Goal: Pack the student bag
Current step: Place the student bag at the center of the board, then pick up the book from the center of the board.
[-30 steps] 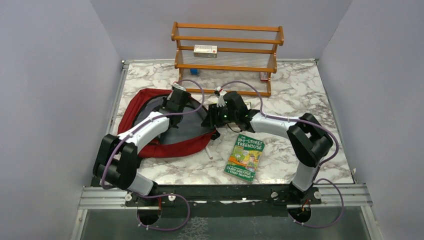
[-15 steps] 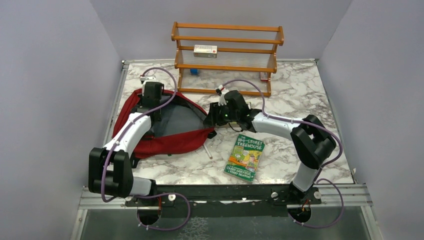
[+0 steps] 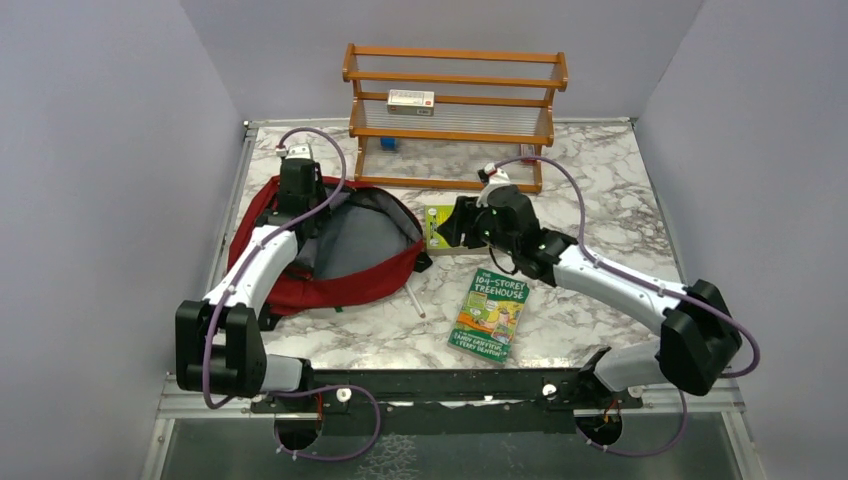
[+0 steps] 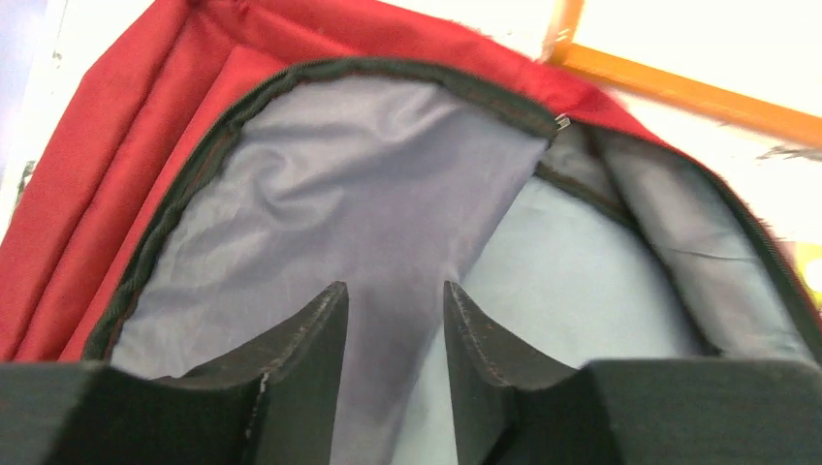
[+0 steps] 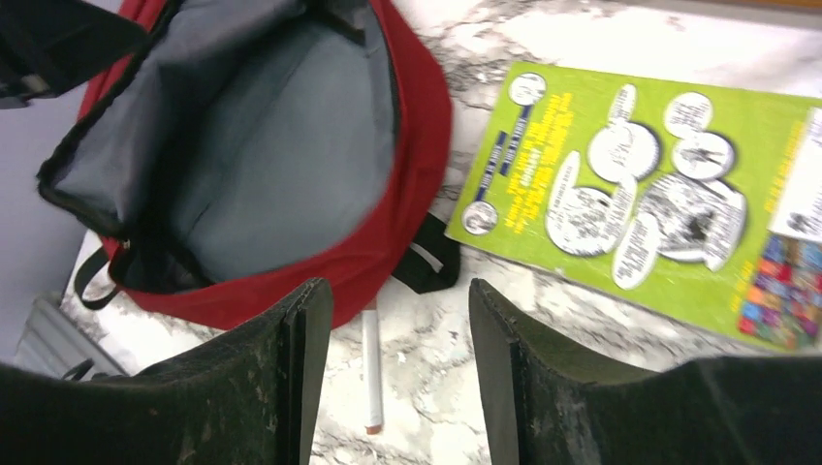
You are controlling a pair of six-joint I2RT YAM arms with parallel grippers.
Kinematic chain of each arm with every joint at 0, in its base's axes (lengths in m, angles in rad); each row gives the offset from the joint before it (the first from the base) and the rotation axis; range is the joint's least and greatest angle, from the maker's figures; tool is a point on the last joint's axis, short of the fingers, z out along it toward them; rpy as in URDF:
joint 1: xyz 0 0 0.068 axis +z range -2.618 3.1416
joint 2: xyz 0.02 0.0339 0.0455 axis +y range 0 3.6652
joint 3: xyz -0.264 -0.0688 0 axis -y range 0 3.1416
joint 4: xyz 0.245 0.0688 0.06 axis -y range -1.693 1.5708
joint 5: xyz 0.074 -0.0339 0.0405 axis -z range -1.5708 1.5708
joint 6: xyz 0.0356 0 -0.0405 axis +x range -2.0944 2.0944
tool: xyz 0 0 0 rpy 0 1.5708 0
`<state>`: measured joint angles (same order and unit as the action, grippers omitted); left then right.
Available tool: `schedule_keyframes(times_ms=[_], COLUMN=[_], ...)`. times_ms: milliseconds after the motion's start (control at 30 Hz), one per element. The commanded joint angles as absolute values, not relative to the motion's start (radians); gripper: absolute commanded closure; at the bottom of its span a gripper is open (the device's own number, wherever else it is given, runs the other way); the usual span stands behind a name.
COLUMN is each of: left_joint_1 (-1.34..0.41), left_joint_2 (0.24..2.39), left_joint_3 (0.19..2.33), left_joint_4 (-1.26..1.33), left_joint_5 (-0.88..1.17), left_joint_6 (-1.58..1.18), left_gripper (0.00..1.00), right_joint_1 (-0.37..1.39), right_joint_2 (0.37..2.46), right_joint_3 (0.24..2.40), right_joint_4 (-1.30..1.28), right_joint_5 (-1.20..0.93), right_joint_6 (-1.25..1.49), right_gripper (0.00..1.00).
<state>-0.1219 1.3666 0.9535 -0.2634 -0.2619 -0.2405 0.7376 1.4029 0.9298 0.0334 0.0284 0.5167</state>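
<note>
The student bag (image 3: 300, 290) is a dark red backpack lying at the table's left, its mouth unzipped and its grey lining (image 4: 368, 184) showing. My left gripper (image 3: 303, 222) hangs over the bag's back rim; its jaws (image 4: 395, 291) are open, with only lining behind the gap. A bright green book (image 5: 630, 184) lies flat just right of the bag. My right gripper (image 3: 450, 225) hovers open at that book's (image 3: 436, 243) edge, holding nothing (image 5: 399, 291). A second book (image 3: 490, 313), "The 104-Storey Treehouse", lies nearer the front.
A white pen (image 3: 415, 301) lies on the marble between bag and front book, visible below my right fingers (image 5: 371, 378). An orange wooden shelf (image 3: 455, 80) stands at the back with a small white box (image 3: 411, 100). Grey walls close in on three sides.
My left gripper rose a little and moved slightly back over the bag and its jaws opened. My right arm drew away to the right, uncovering the green book beside the bag.
</note>
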Motion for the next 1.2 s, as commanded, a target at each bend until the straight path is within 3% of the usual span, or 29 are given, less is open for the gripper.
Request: schedule_keyframes(times_ms=[0,233,700,1167], left_joint_1=[-0.121,-0.239,-0.695,-0.823], left_joint_2=[1.275,1.269,1.378,1.562], left_joint_3=[0.963,1.018,0.916,0.871], left_joint_4=[-0.180,-0.169,-0.036,0.152], left_joint_5=[-0.095,0.038,0.077,0.153], left_joint_6=[-0.272,-0.279,-0.434,-0.549], left_gripper=[0.53,0.39,0.33,0.32], right_joint_1=[0.738,0.703,0.686,0.686], right_joint_2=[1.315,1.275,1.101,0.944], right_joint_3=[0.899,0.881,0.798,0.475], right_joint_4=[-0.134,-0.430,-0.863,-0.598], right_joint_5=[0.215,0.347,0.371,0.144], right_joint_6=[0.546,0.698,1.053,1.199], right_gripper=[0.40,0.33,0.28,0.28])
